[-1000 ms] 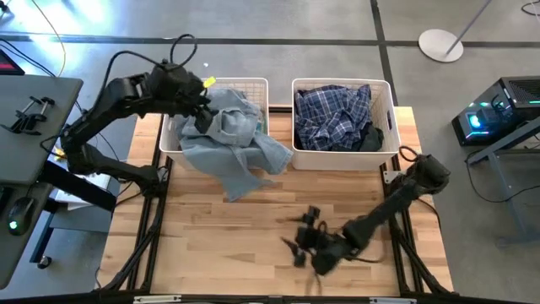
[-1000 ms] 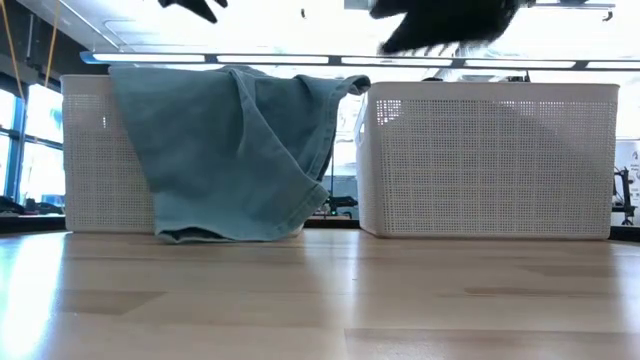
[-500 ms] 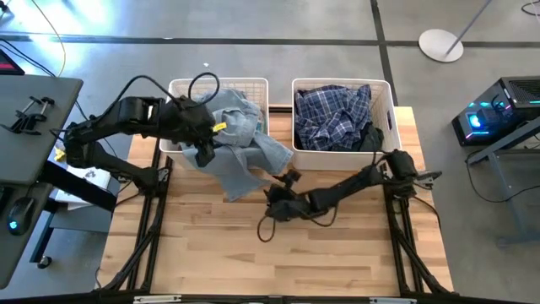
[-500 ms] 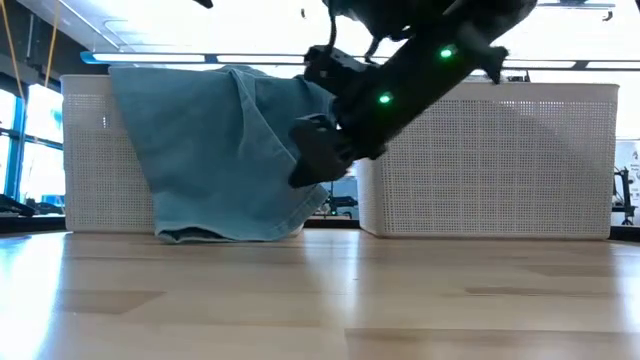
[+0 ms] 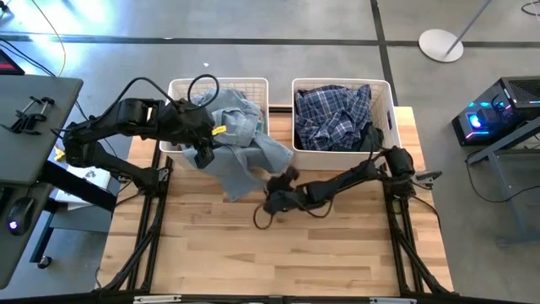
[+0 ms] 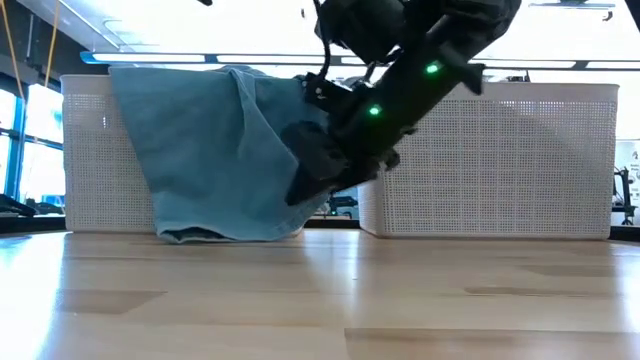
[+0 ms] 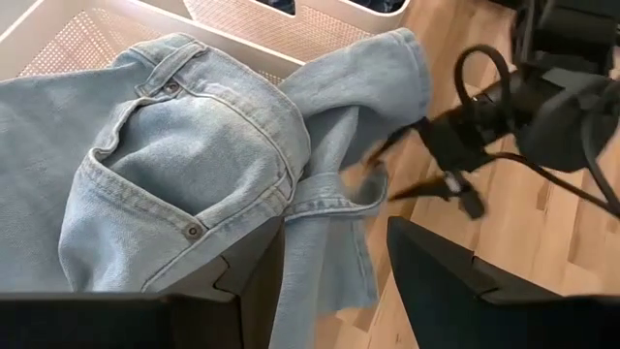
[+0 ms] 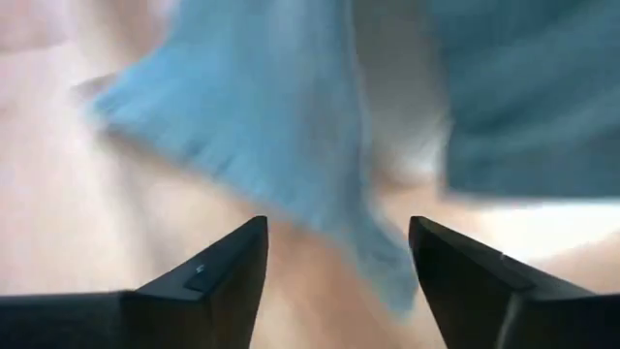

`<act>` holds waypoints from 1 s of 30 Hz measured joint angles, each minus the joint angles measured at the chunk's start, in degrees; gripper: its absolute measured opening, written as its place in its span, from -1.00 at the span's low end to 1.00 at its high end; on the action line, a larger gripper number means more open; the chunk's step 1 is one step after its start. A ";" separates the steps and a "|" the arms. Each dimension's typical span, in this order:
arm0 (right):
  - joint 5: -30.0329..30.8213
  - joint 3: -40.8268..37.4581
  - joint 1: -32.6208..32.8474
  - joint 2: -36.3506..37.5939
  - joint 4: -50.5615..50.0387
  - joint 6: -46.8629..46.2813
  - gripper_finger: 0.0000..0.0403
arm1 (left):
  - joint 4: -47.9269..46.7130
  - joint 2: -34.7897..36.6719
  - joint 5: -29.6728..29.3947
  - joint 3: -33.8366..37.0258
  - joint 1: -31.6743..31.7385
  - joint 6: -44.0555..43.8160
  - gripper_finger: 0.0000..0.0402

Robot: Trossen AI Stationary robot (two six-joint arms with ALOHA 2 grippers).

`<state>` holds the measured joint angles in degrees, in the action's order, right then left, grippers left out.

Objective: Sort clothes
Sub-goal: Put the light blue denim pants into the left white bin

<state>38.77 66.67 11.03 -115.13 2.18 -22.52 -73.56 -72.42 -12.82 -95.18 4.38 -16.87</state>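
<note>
The right gripper [image 5: 272, 196] is down low over the wooden table [image 5: 278, 253], just beside the hanging end of the jeans [image 5: 240, 143]. Its two fingers [image 8: 208, 271] are spread apart with a wide gap between them. Nothing is held in that gap. The blue cloth lies just ahead of the fingers, but the picture from that wrist is blurry, so I can't be sure if a fingertip touches it. The right arm [image 5: 354, 177] stretches out long and flat from the right side of the table toward the middle, with its wrist bent down.

The left gripper [image 5: 202, 152] is over the near edge of the left basket [image 5: 253, 84], well above the jeans. Its fingers [image 7: 455, 281] stand apart, and the denim is seen below, through the gap between them. They are not pinching it. The left arm [image 5: 110, 127] reaches in from the left side, bent at the elbow.

The jeans lie partly in the left basket and spill over its near wall, hanging down to the table in front. The plaid shirt [image 5: 333, 114] is piled in the right basket [image 5: 384, 139], with something dark [image 5: 369, 135] tucked at its right side.
</note>
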 joint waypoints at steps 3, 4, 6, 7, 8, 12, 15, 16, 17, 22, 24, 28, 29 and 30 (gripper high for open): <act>-2.89 0.02 1.15 0.02 -6.00 -5.24 0.13 | 0.02 0.00 -0.23 0.00 0.00 0.45 -0.13; -1.82 0.00 1.23 0.00 -8.39 -6.29 0.12 | 0.04 0.00 -0.46 0.00 0.00 0.45 -0.13; 1.76 0.00 0.55 -0.02 -10.86 -7.25 0.11 | 0.09 0.00 -1.09 0.00 0.00 0.45 -0.13; 2.73 0.00 0.08 -0.02 -10.72 -6.96 0.11 | 0.09 0.00 -1.32 0.00 0.00 0.47 -0.13; 2.83 0.00 -0.44 0.00 -10.14 -5.94 0.10 | 0.09 0.00 -1.41 0.00 0.00 0.47 -0.13; -1.25 0.00 -2.86 -0.68 -5.60 -1.22 0.10 | 0.10 0.00 -1.49 0.00 0.00 0.47 -0.13; -1.67 0.00 -4.82 -2.16 -2.85 -0.99 0.10 | 0.09 0.00 -1.49 0.00 0.00 0.47 -0.13; -1.42 0.00 -5.24 -2.57 -1.63 -0.99 0.10 | 0.09 0.00 -1.49 0.00 0.00 0.47 -0.13; -1.22 0.00 -5.55 -2.78 -0.84 -0.84 0.10 | 0.09 0.00 -1.49 0.00 0.00 0.49 -0.13; 0.77 0.00 -5.84 -2.73 4.55 4.53 0.10 | 0.02 0.00 -1.46 0.00 0.00 0.50 -0.13; 2.56 0.00 -5.13 -2.73 8.20 8.47 0.10 | 0.00 0.00 -1.49 0.00 0.00 0.56 -0.13; 3.96 0.00 -4.07 -2.56 14.20 12.73 0.00 | -0.01 0.00 -1.49 0.00 0.00 0.56 -0.13; 3.84 0.00 -3.88 -2.56 14.95 13.46 -0.06 | -0.02 0.00 -1.47 0.00 0.00 0.56 -0.13; 3.47 0.00 -3.67 -2.56 15.60 14.39 -0.13 | -0.02 0.00 -1.46 0.00 0.00 0.56 -0.13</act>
<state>42.24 66.67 7.36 -117.69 17.78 -8.13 -73.58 -72.42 -14.28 -95.18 4.38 -16.32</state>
